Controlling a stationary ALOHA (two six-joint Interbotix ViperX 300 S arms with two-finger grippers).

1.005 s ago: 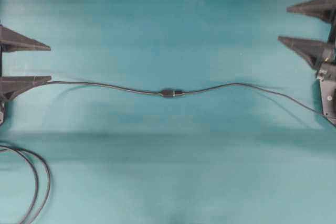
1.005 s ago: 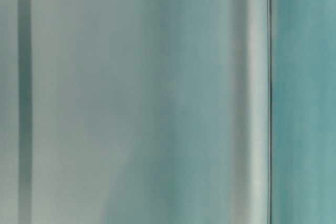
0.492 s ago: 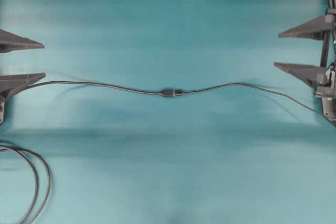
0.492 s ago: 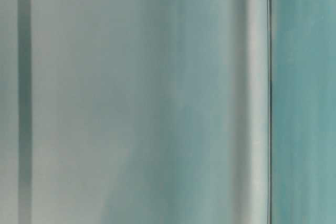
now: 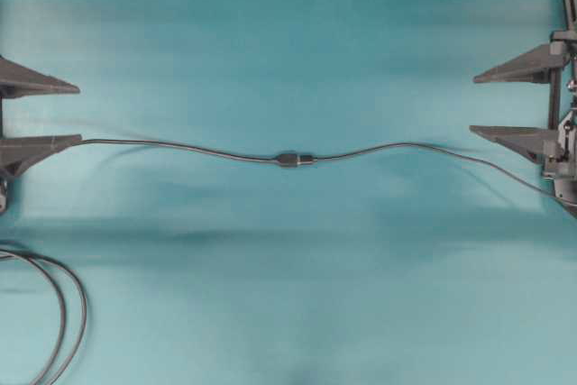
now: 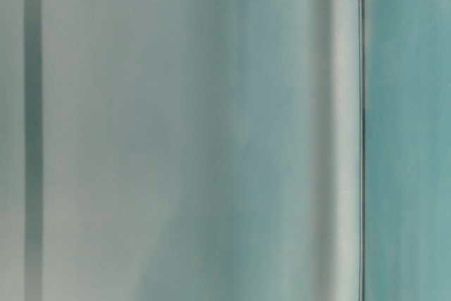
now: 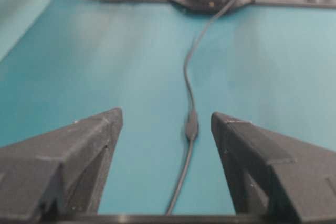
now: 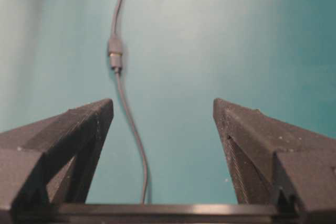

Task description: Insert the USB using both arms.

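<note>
1. The USB (image 5: 295,160) lay joined end to end with its socket at the middle of the teal table (image 5: 288,33) — the two read as one short dark lump, and no gap between them could be made out in the overhead view.
2. From that joint, a thin grey cable (image 5: 180,148) ran toward the left gripper (image 5: 76,114), and another thin cable (image 5: 415,146) ran toward the right gripper (image 5: 476,104).
3. The left gripper stood well apart from the joint, its fingers spread wide and holding nothing; the cable passed just beside its lower finger.
4. The right gripper, also well apart from the joint, was likewise spread and empty.
5. Far from the joint, at the table's lower left corner, lay a thicker black cable loop (image 5: 65,313).
6. The table-level view was only a blur — nothing could be told from it.
</note>
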